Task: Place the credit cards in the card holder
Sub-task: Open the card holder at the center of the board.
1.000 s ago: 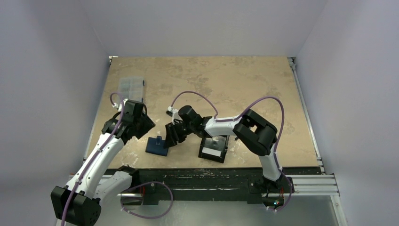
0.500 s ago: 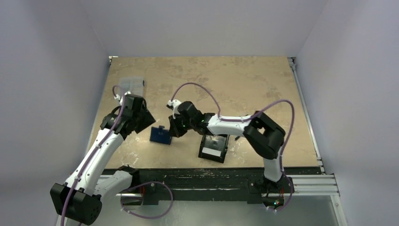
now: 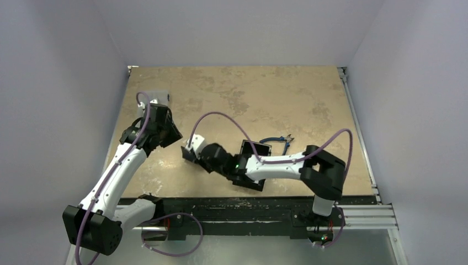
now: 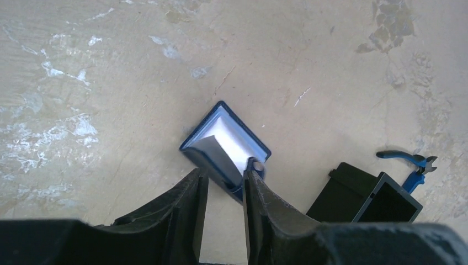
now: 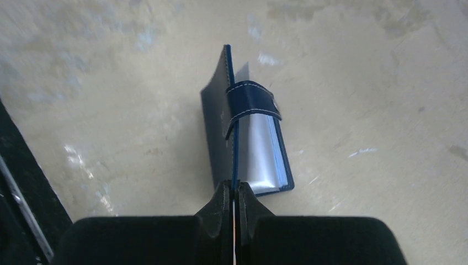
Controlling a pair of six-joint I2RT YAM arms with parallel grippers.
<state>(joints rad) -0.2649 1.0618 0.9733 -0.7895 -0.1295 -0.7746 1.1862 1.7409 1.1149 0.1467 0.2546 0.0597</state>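
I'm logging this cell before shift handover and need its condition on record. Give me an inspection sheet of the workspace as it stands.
Surface: tan mottled stone-look tabletop, pale scuffs in patches.
Job's things: small navy-blue folding card holder, partly open, one cover lifted, pale sleeves inside; loose credit cards: nothing seen.
Clutter: black box-shaped tray; blue-handled pliers; clear plastic compartment box behind the left arm.
Grippers: right gripper shut on the holder's cover edge; left gripper open, pointed at the holder.
Cables: purple cables arching off both arms.
Surroundings: plain pale walls on three sides; metal rail along the near edge.
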